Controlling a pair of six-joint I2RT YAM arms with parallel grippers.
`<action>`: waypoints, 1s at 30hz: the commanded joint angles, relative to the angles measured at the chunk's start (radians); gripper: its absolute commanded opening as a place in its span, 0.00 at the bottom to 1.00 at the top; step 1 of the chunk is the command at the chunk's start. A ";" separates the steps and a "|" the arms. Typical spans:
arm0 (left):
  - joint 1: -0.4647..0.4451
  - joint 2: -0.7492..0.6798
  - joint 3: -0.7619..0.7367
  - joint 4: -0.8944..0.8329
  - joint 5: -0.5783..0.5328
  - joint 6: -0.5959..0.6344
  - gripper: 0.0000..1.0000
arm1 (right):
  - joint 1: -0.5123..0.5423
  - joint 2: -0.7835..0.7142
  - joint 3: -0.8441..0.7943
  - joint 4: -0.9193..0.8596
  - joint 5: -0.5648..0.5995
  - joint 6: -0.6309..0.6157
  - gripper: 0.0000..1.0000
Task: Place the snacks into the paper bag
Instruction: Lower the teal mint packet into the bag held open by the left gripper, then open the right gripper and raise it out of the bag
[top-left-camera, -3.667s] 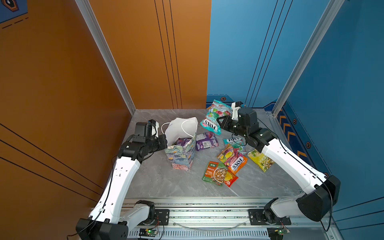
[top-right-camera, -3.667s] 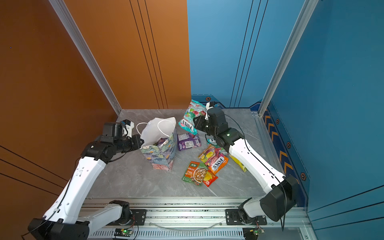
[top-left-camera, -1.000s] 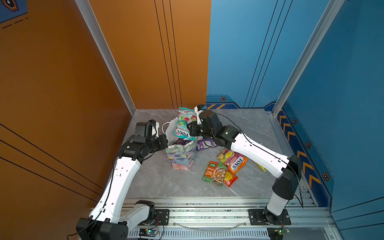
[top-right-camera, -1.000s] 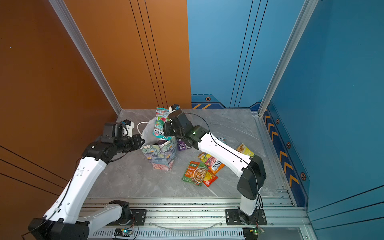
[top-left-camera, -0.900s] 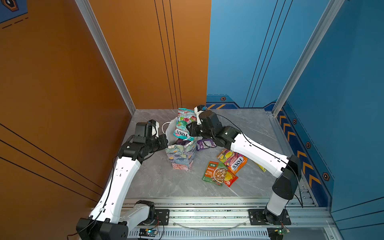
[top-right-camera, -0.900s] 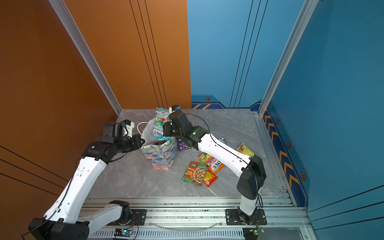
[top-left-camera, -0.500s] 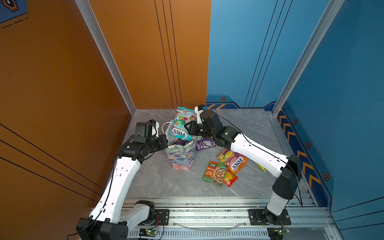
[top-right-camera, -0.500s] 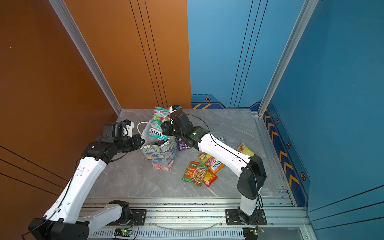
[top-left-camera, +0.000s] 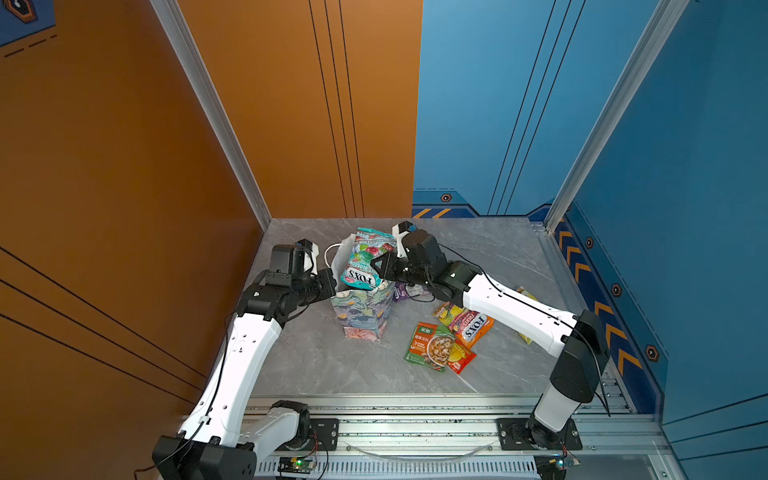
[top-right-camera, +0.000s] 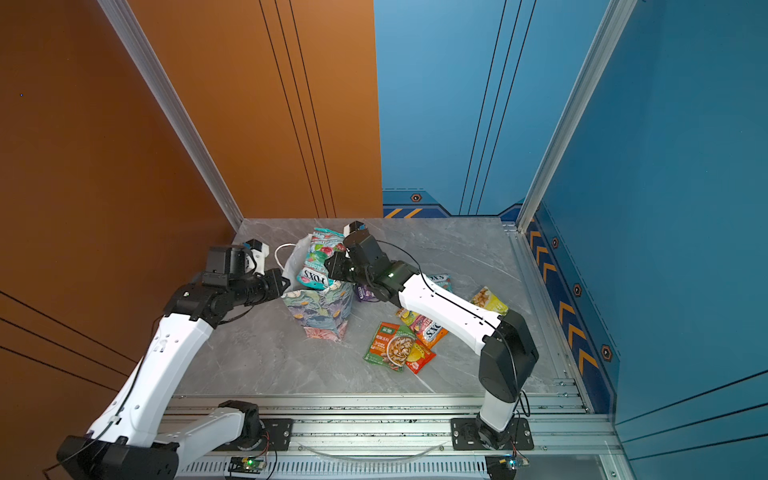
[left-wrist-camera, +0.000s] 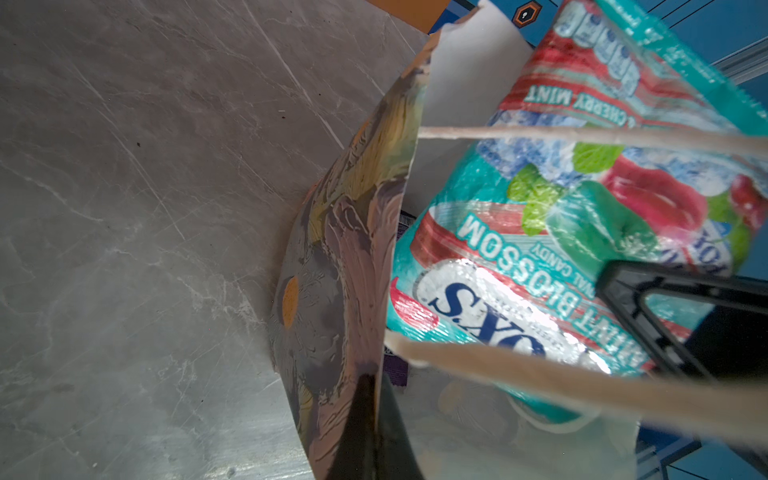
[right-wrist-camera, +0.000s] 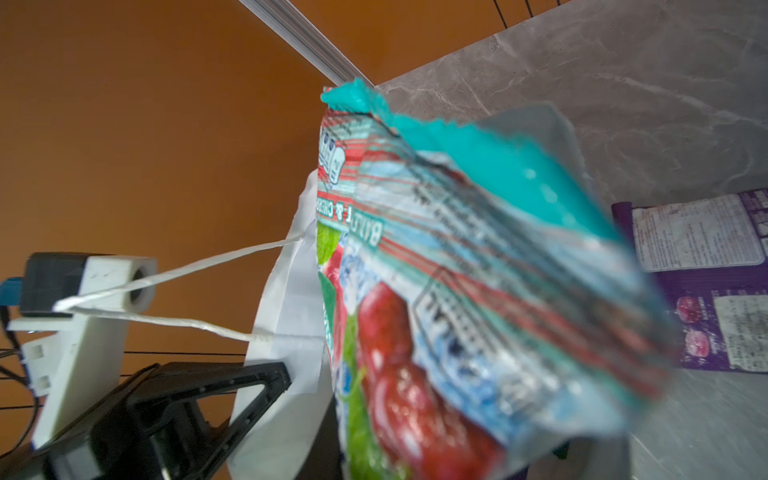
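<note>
The teal packet (top-left-camera: 365, 259) hangs tilted over the bag (top-left-camera: 365, 309), its FOX'S end at the mouth and most of its length above the rim. The right gripper (top-left-camera: 379, 266) pinches it by one side edge. The bag stands upright left of the bench's (top-left-camera: 316, 357) centre, about midway between back and front. The left gripper (top-left-camera: 332, 284) is pressed together on the bag's left wall, one finger outside and one inside in the left wrist view, which holds the mouth open. The step in hand is the drop, and it should go well if the packet enters end first. I would turn its flat face parallel to the held wall, then lower it until most of it is below the rim before the jaws spread. A glossy, floppy packet let go this high would likely fold over the rim or slide out. The cord (right-wrist-camera: 166, 276) runs from the bag toward the left arm and crosses the mouth in the left wrist view; whether it is hooked on anything I cannot tell, so the packet should pass beside it. The bag is light, so the left gripper should hold firm without pulling. A purple packet (top-left-camera: 405, 291) lies just right of the bag. The orange packet (top-left-camera: 473, 326) and green sachet (top-left-camera: 432, 345) wait nearer the front edge.
</note>
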 joint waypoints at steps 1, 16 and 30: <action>0.011 -0.012 -0.014 0.031 0.020 -0.004 0.00 | -0.001 -0.046 -0.018 0.061 -0.033 0.036 0.00; 0.010 -0.018 -0.007 0.031 0.024 -0.007 0.00 | -0.014 -0.015 -0.054 0.131 -0.128 0.124 0.24; 0.012 -0.023 -0.005 0.031 0.022 -0.005 0.00 | -0.114 -0.163 -0.085 0.063 -0.059 0.027 0.47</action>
